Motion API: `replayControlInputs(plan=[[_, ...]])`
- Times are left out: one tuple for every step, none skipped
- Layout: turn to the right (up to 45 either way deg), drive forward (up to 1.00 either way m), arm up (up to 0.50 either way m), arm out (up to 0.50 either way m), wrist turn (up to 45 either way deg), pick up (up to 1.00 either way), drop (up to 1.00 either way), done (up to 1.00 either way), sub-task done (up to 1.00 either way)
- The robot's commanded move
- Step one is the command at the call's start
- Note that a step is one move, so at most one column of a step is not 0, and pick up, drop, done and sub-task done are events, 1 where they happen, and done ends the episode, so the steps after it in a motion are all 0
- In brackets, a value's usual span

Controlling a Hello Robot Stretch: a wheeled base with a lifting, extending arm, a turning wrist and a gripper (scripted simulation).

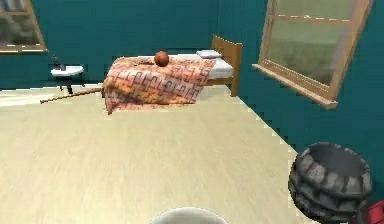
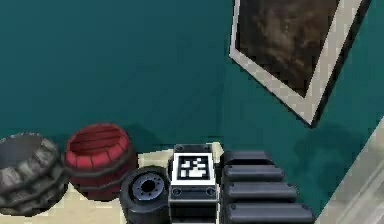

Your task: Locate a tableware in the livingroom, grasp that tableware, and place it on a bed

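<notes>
- Looking ahead, you've got the bed [image 1: 222, 68] across the pale floor [image 1: 120, 150], with its wooden headboard [image 1: 231, 58] toward the corner of the teal walls.
- A patterned orange-pink blanket [image 1: 150, 85] covers the foot end and hangs over the near edge. An orange ball [image 1: 161, 58] sits by the bed's far edge and a white pillow [image 1: 209, 54] lies at the head end.
- Left of the bed, a long stick [image 1: 70, 95] lies on the floor.
- A wood-framed window [image 1: 312, 45] is on the wall at the forward view's right.
- The arm side view has a grey ribbed lump [image 2: 28, 175] beside a red ribbed lump [image 2: 100, 158], both by the teal wall, with a framed picture [image 2: 300, 50] at the upper right.
- The arm [image 2: 262, 188] comes up from the bottom edge, with its marker square [image 2: 192, 167] and a dark round body [image 2: 147, 192] just left of it.
- Jaws: you can't make out the tips, so there's no telling their state or whether they've got anything.
- Tableware: can't pin it down. A pale rounded rim [image 1: 195, 215] pokes up at the forward view's bottom edge, too cut off to name.
</notes>
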Motion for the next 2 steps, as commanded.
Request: replayControlInputs(plan=[[0.0, 1.00, 0.00, 0.00, 0.0, 0.00, 0.00, 0.00, 0.00], [0.0, 1.00, 0.00, 0.00, 0.0, 0.00, 0.00, 0.00, 0.00]])
